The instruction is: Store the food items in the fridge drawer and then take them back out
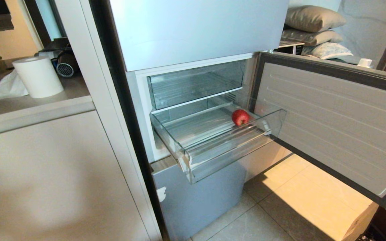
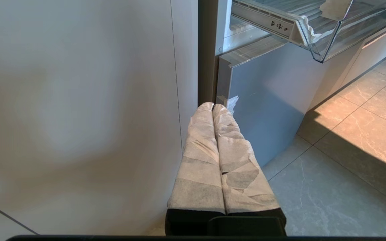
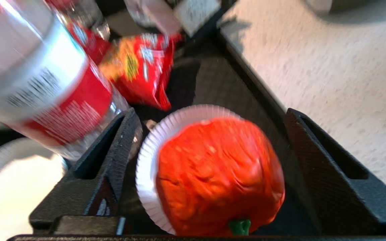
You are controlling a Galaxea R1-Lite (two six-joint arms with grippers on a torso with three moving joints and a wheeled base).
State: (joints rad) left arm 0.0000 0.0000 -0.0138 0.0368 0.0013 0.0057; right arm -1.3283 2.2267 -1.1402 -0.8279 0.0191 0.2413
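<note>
The fridge (image 1: pixel 193 33) stood with its middle door swung wide, and the clear drawer (image 1: pixel 233 150) was pulled well out from it, presumably so food could be dropped in from above. A red apple (image 1: pixel 240 117) already sat on the drawer's ribbed floor, near the side closest to the open door. The right gripper (image 3: pixel 209 167), out of the head view, hovered with its fingers spread wide on either side of an orange, pumpkin-like item (image 3: pixel 219 177) sitting in a white paper cup (image 3: pixel 146 160), apparently lined up to grasp it as the next thing to store. The left gripper (image 2: pixel 213 107) hung parked low beside the fridge's bottom panel, its taped fingers pressed together and empty.
</note>
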